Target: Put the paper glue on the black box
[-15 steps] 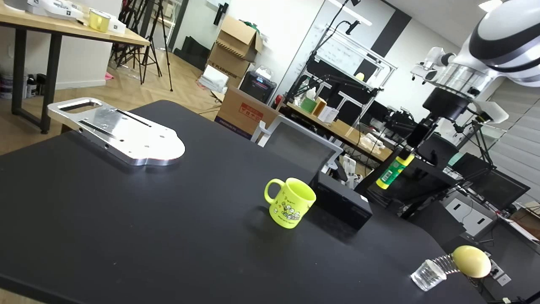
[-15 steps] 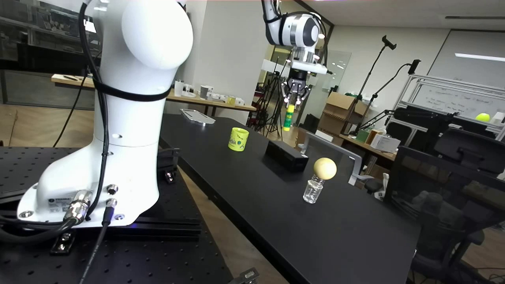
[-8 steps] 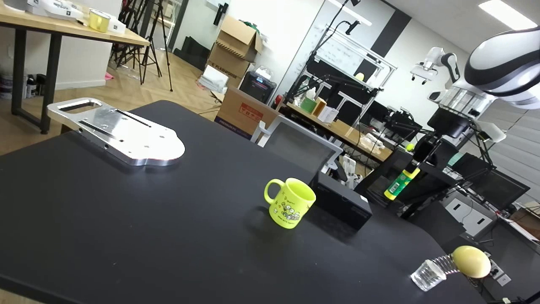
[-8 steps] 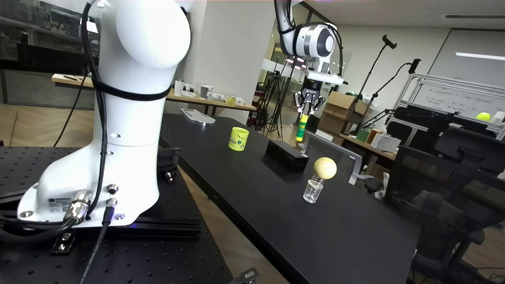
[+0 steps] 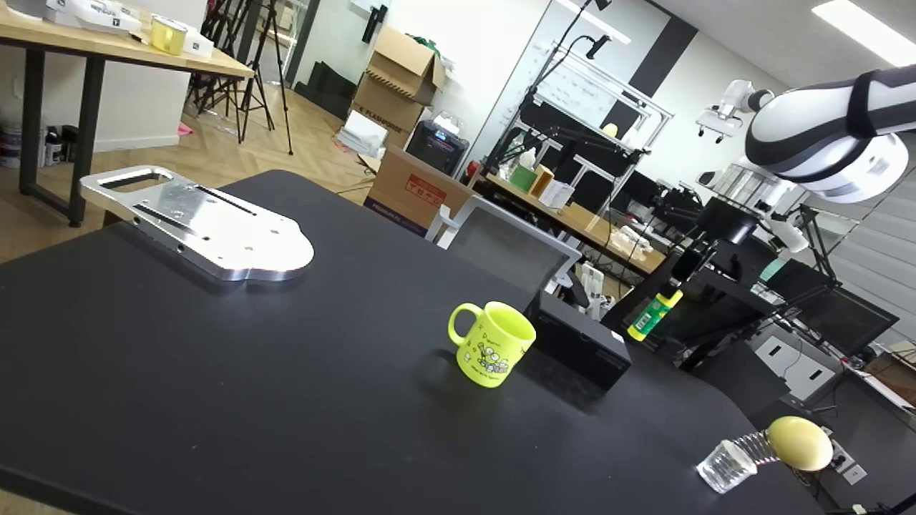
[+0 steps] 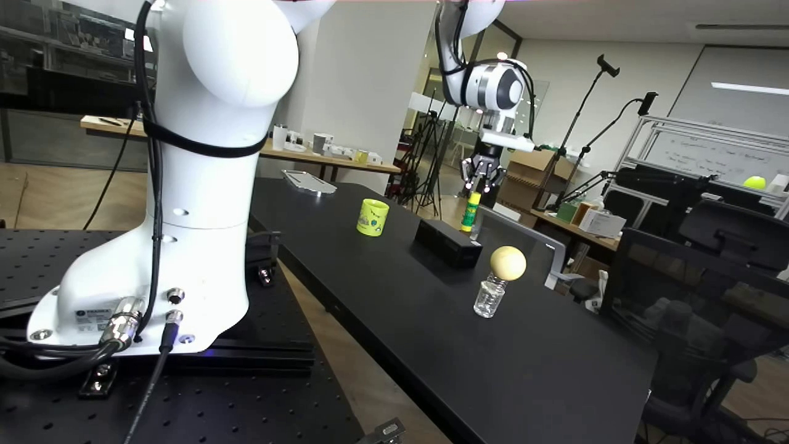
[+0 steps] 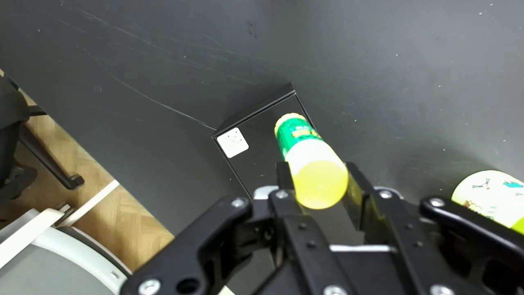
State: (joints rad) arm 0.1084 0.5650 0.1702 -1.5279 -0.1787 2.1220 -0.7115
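The end effector point(image 7: 319, 178) is clamped on the paper glue point(image 7: 305, 149). Both fingers point(image 7: 355, 184) bear on the yellow upper end, one from each side. The paper glue is a slim green tube with yellow ends; its lower end points down toward the worktop point(image 5: 286, 386).

Position of the paper glue: held in the air. In the wrist view, its lower end lies over the top face of the black box point(image 5: 580, 342), close to the end that carries a square white label point(image 7: 232, 142). In both exterior views, the tube shows near that same end. Clearance is hard to judge from these angles, but tube and box appear to be apart.

The black box lies flat on the worktop. The yellow-green mug point(image 6: 372, 217) stands upright near it, separated by a visible gap, with its handle point(image 5: 452, 326) turned away from the box. Past the labelled end stands a transparent holder point(image 5: 726, 466); a coil point(image 5: 757, 447) joins it to a pale yellow ball point(image 5: 799, 443). A flat silvery plate point(image 5: 207, 225) with slots rests well apart, on the side of the mug away from the box.
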